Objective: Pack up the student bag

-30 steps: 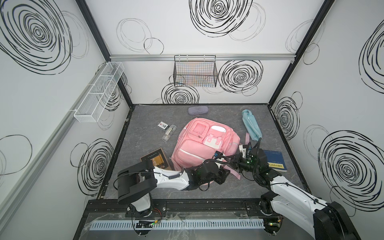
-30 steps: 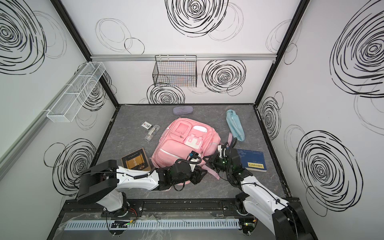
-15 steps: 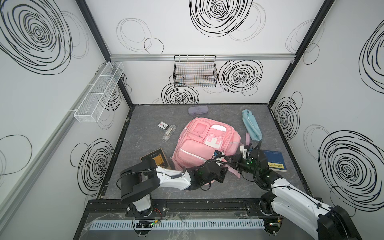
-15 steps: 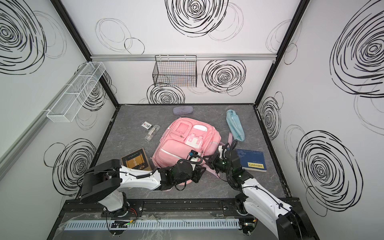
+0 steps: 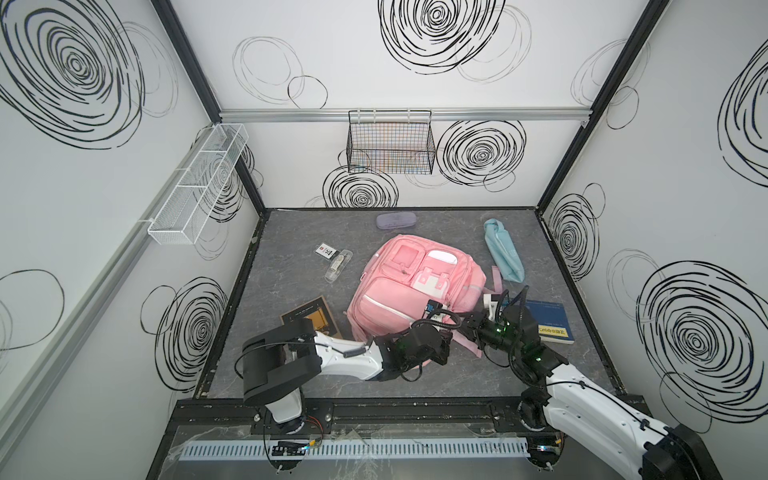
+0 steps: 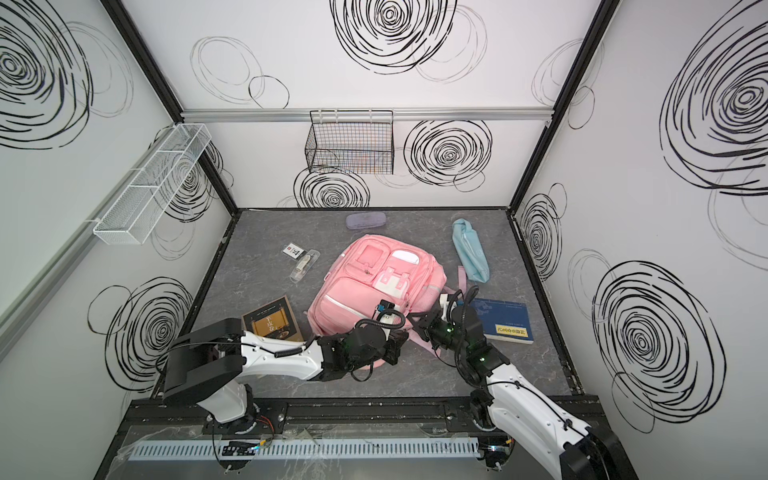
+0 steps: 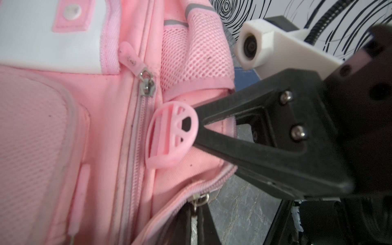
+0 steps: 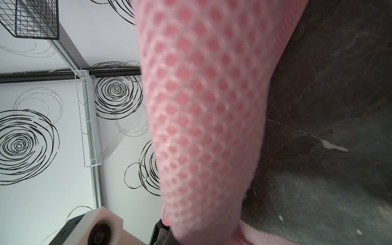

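Note:
The pink student bag (image 5: 399, 291) (image 6: 357, 286) lies flat in the middle of the grey floor. Both grippers meet at its near right corner. My left gripper (image 5: 449, 332) (image 7: 196, 209) is shut on the metal zipper pull (image 7: 201, 198) of a side zip, where the pink fabric gapes a little. My right gripper (image 5: 465, 328) (image 7: 198, 125) is shut at the edge of the pink strap buckle (image 7: 171, 135), holding the buckle. In the right wrist view the pink mesh side pocket fills the middle and hides all but one black finger (image 8: 159, 234).
A brown book (image 5: 309, 318) lies left of the bag and a blue book (image 5: 548, 322) right of it. Farther back lie a light-blue pouch (image 5: 503, 249), a purple case (image 5: 395, 219) and a clear tube (image 5: 338, 264) beside a small card. A black wire basket (image 5: 390, 145) hangs on the back wall.
My left gripper has closed from half open onto the zipper pull. The right gripper has stayed shut on the buckle, and the bag has shifted a little to the right.

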You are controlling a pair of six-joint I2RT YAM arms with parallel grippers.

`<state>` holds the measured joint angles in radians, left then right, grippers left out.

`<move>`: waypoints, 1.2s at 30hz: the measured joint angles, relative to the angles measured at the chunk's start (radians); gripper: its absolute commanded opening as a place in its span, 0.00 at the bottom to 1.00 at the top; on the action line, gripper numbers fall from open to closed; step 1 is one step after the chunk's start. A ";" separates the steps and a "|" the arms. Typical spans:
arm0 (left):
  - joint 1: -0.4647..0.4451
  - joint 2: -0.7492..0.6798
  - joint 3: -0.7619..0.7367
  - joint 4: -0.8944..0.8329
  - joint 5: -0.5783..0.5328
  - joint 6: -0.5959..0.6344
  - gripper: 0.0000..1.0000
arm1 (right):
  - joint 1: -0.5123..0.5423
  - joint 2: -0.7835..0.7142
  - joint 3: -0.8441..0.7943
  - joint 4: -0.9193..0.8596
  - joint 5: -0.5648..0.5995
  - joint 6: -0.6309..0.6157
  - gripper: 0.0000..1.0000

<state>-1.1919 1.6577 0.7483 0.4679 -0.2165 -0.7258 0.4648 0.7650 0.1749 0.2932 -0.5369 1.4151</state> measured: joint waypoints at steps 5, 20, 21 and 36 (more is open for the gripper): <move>0.010 -0.049 -0.030 -0.002 0.052 0.002 0.00 | 0.008 -0.016 0.000 -0.003 0.002 -0.033 0.00; 0.122 -0.360 -0.141 -0.216 0.386 -0.008 0.00 | -0.244 0.101 0.148 -0.185 -0.149 -0.387 0.00; 0.132 -0.395 -0.156 -0.244 0.400 -0.007 0.00 | -0.260 0.115 0.158 -0.193 -0.154 -0.409 0.00; 0.211 -0.603 -0.248 -0.460 0.486 0.016 0.00 | -0.280 0.158 0.359 -0.441 -0.146 -0.621 0.71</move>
<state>-0.9810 1.0542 0.5003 0.0074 0.2699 -0.7097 0.1844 0.9234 0.5339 -0.1482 -0.6830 0.7937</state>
